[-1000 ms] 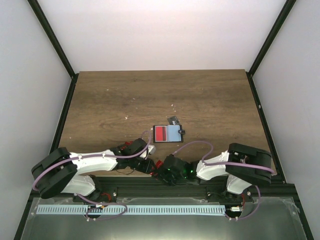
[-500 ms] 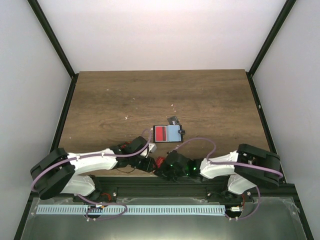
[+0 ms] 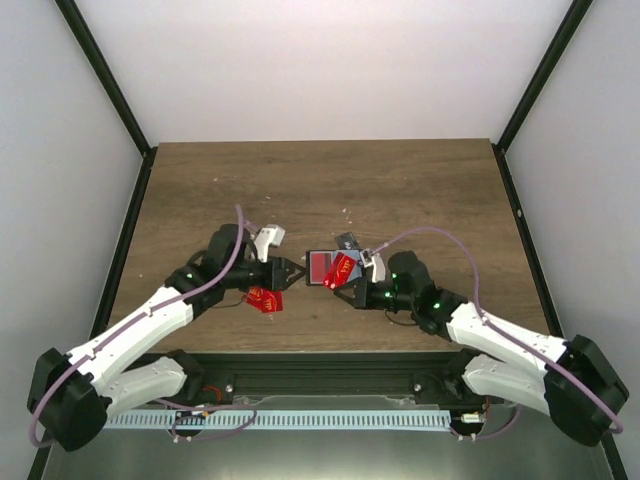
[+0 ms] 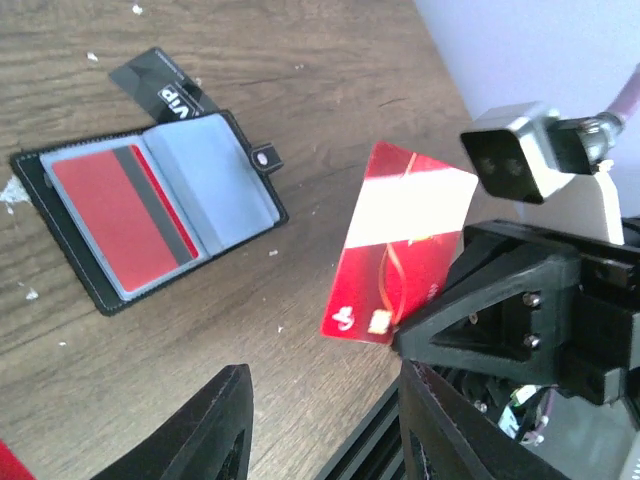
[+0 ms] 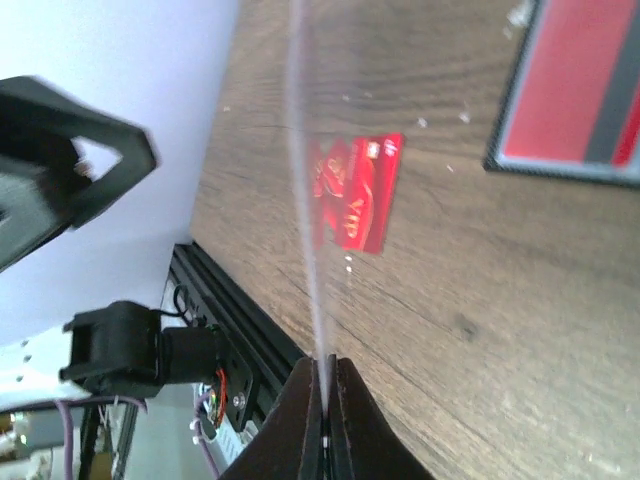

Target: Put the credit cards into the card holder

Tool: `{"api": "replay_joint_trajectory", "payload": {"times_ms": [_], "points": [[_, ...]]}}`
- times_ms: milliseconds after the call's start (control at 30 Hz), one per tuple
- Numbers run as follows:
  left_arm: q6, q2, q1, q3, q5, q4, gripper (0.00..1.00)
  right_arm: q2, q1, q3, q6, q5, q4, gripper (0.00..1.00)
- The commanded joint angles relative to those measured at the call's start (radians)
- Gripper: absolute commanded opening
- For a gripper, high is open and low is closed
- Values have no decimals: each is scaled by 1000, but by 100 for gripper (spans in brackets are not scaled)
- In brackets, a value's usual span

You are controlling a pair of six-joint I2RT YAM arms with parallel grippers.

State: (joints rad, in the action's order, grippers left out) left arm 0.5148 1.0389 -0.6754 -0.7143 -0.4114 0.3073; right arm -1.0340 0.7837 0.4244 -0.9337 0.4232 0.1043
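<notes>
Black and flat, the rectangular leather-like card holder lies open on the brown wooden table. It is about midway between the left and right edges and somewhat closer to the near edge. One red card with a dark stripe already sits in its left pocket, and the pale right pocket looks empty.

By my judgement the task is at an early stage, with one card stored and at least three left. A thin red card with gold marks is in the air just beside the holder, above its near right corner. Another red card with gold print lies flat on the table between the holder and the near edge, a little to the left. A dark grey card marked VIP lies at the far side of the holder and touches it. I see no white card.

The right gripper has its fingers pressed together on one edge of the lifted red card, which is tilted, closer to flat than upright. The left gripper is near the left side of the holder. Its fingers are moderately apart, hold nothing and touch no card.
</notes>
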Motion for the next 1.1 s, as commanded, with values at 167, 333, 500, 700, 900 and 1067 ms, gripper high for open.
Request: {"api": "replay_joint_trajectory", "payload": {"times_ms": [167,333,500,700,900,1067], "points": [[-35,-58,102,5,-452,-176,43,27,-80,138,415,391,-29,1],[20,-98,102,30,-526,-274,39,29,-80,164,438,527,5,1],[51,-105,100,48,-554,-331,32,32,-81,186,441,589,21,1],[51,-97,100,54,-552,-343,30,30,-80,189,445,612,32,1],[60,-76,90,56,-566,-367,22,8,-81,180,441,621,59,1],[62,-51,63,51,-571,-390,8,-12,-81,178,435,632,90,1]]}}
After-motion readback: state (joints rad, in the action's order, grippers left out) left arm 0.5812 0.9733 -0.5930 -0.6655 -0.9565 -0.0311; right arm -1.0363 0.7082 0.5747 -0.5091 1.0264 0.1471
